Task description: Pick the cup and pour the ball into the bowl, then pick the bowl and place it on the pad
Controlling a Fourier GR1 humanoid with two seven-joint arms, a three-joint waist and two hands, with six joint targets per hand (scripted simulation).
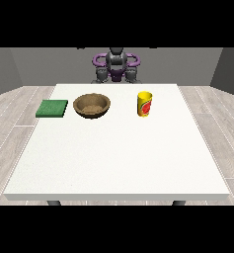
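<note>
A large white table (pixel 116 158) fills the centre of the frame, with the robot (pixel 116 65) small at the upper centre behind its far edge. Three objects stand in a row across the upper part of the tabletop, the left two close together and the third well apart. At upper left, near the table's left edge, lies a flat green pad (pixel 52 108). To its right, in the upper centre-left, sits a brown wooden bowl (pixel 92 105), upright with its opening facing up. At upper centre-right stands a yellow cup (pixel 144 104) with a red marking on its side, upright; whether a ball lies inside cannot be told from this view. Nothing lies between cup and bowl, or between bowl and pad, so the tabletop between them is bare. The robot's arms are held close to its torso at the far edge, above none of the objects; the hands themselves cannot be distinguished, so whether the fingers are spread or curled cannot be told. Wood-plank floor (pixel 217 138) surrounds the table.
</note>
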